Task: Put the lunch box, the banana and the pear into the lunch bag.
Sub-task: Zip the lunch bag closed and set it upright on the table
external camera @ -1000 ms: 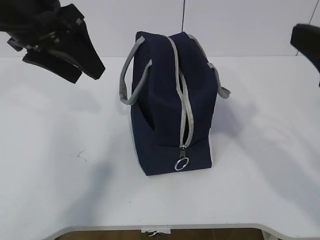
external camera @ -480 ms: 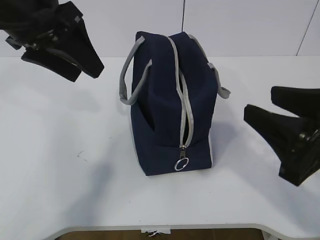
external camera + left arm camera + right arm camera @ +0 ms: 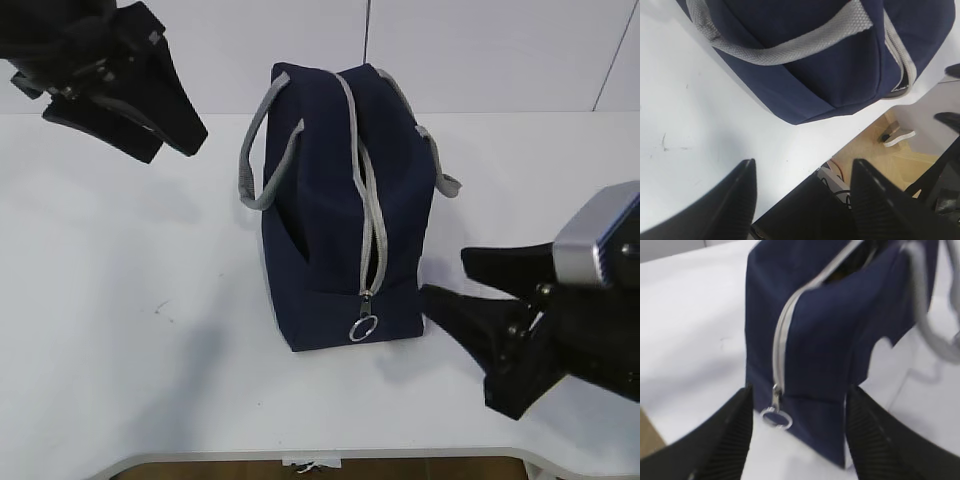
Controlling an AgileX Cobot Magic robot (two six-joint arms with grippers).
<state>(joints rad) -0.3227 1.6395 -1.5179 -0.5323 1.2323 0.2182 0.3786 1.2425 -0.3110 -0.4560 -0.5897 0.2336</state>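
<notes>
The navy lunch bag stands upright mid-table with its grey handles hanging at the sides. The zipper slider and ring pull sit at the near lower end. My left gripper is open and empty, held high to the bag's far left; its view shows the bag's side and a handle. My right gripper is open and empty, low by the bag's near right corner. In its view the jaws frame the bag's end and the ring pull. The lunch box, banana and pear are out of view.
The white table runs to its front edge just below the bag. A wall stands behind. The left wrist view shows floor and cables past the table's edge.
My right gripper has come down from the upper right to the table's near right and moved in toward the bag's ring-pull end. The left gripper and the bag have stayed put.
</notes>
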